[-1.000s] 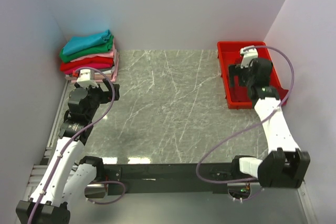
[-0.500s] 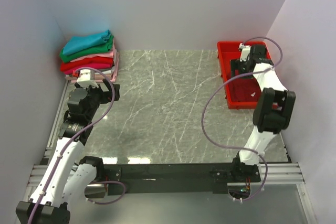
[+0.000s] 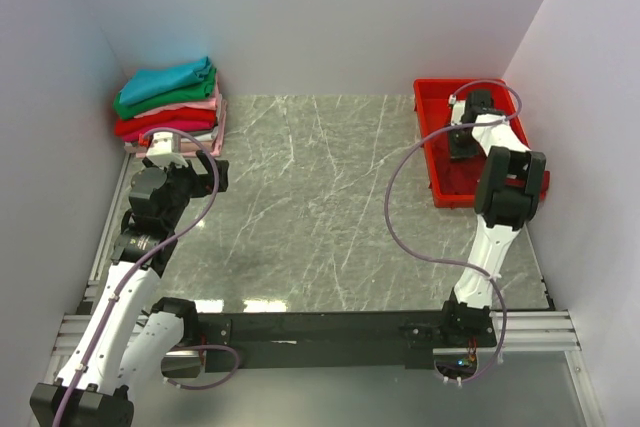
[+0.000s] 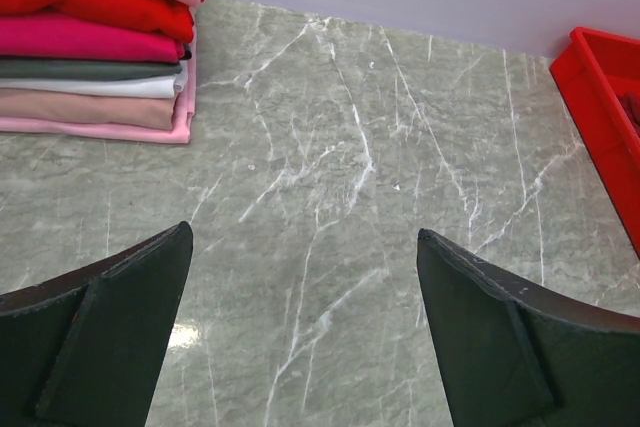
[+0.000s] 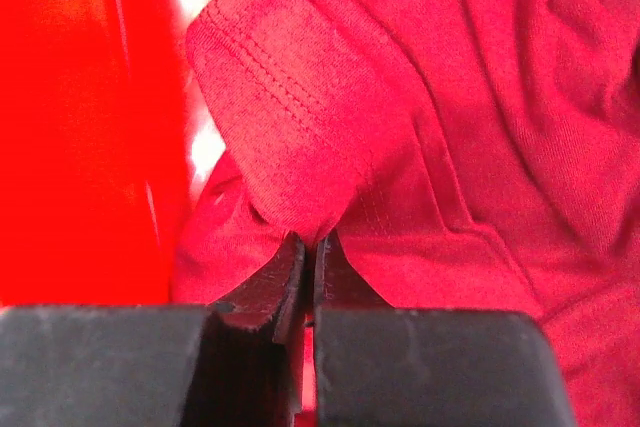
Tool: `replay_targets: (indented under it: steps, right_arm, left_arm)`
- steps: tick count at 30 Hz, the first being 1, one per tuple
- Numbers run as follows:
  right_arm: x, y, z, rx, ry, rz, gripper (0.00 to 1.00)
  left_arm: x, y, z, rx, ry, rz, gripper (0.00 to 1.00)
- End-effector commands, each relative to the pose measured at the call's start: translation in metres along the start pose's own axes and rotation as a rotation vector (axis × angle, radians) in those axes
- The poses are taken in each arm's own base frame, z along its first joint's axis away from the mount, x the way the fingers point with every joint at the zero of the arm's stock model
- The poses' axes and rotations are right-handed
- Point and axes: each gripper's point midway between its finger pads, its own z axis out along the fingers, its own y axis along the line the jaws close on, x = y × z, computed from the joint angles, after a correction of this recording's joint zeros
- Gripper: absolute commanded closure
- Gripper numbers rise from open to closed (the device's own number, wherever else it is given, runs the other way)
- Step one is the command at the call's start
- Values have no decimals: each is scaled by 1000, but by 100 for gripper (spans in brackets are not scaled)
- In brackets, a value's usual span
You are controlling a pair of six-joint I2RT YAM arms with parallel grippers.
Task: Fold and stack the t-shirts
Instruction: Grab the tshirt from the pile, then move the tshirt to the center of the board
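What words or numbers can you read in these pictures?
None. No word, number or sign can be read anywhere: not on the stacked t-shirts, not on the red tray, and not on the dark red t-shirt pinched between the right fingers.

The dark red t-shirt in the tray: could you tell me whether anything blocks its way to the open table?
Nothing visible on the table does; the t-shirt only has to clear the tray wall. The right fingers are shut on it.
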Motion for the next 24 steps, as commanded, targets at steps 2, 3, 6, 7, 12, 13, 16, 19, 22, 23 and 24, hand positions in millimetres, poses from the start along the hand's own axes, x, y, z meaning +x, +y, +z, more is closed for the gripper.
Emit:
replay_targets:
  steps: [2,3,6,7,12,13,16,19,22,23,24]
  right_arm:
    - [-33,3,-71,33,-183,-37,100]
    - [-40,8,-100,32,-243,-44,100]
    - [-53,29,-166,20,-379,-71,100]
    - [-56,36,-183,19,-413,-83,100]
    - [-75,102,-296,-7,-644,-235,100]
    - [-77,114,-312,-31,-680,-260,100]
    - [-80,162,-373,-137,-810,-375,100]
    - [-69,219,-410,-333,-877,-516,100]
    - [-49,264,-415,-495,-838,-644,100]
    - [-42,275,-410,-517,-816,-688,100]
    - [-34,286,-404,-533,-795,-722,100]
  left_arm:
    - [-25,-9,-3,23,-57,10,1]
    - [-25,-9,-4,23,-57,10,1]
    - [-25,-8,-3,22,-59,11,1]
    - [-24,-9,-3,23,-57,11,1]
    - [-25,-9,-4,22,-61,11,1]
    - [-25,-9,-4,24,-62,10,0]
    - [-26,-10,-5,28,-68,10,1]
    - [-28,-10,-7,29,-78,10,1]
    - [-29,-10,-8,31,-84,12,0]
    - [-28,-10,-8,31,-82,13,0]
    - [-31,-6,-9,4,-95,12,1]
